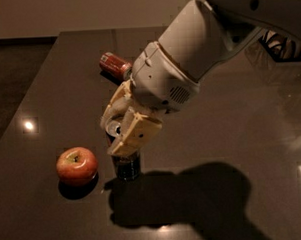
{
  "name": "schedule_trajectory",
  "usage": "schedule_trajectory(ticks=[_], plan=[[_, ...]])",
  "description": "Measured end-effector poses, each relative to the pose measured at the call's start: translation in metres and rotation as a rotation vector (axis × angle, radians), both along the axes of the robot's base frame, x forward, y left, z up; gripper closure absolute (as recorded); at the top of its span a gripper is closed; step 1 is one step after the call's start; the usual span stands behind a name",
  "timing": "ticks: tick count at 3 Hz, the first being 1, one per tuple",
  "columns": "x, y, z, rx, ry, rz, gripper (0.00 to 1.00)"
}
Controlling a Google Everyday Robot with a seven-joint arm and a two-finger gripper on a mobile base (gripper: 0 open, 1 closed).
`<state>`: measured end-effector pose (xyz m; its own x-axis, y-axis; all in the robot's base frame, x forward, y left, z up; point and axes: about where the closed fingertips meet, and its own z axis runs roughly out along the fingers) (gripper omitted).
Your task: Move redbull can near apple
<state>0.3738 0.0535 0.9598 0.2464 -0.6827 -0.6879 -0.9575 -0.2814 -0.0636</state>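
The redbull can (126, 165) is held upright just above the dark table, just right of the apple, with its silver top showing between the fingers. My gripper (119, 129) comes down from the upper right and is shut on the can's upper part. Its cream fingers (136, 135) cover most of the can, so only the dark lower body shows. The red apple (76, 166), with a yellowish patch around its stem, sits on the table a short gap left of the can.
An orange-red soda can (115, 65) lies on its side at the back of the table (49, 86), behind the arm. The table's left edge runs close to the apple. The arm's shadow falls on the table to the front right.
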Motion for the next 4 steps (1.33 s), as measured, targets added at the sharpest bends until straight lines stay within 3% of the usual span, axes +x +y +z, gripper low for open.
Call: schedule_trajectory(ticks=[1, 2, 4], plan=[[0.0, 0.015, -0.015, -0.013, -0.001, 0.019, 1.0], [0.002, 0.021, -0.024, -0.026, -0.002, 0.024, 0.84], [0.002, 0.025, -0.029, -0.033, -0.009, 0.026, 0.38]])
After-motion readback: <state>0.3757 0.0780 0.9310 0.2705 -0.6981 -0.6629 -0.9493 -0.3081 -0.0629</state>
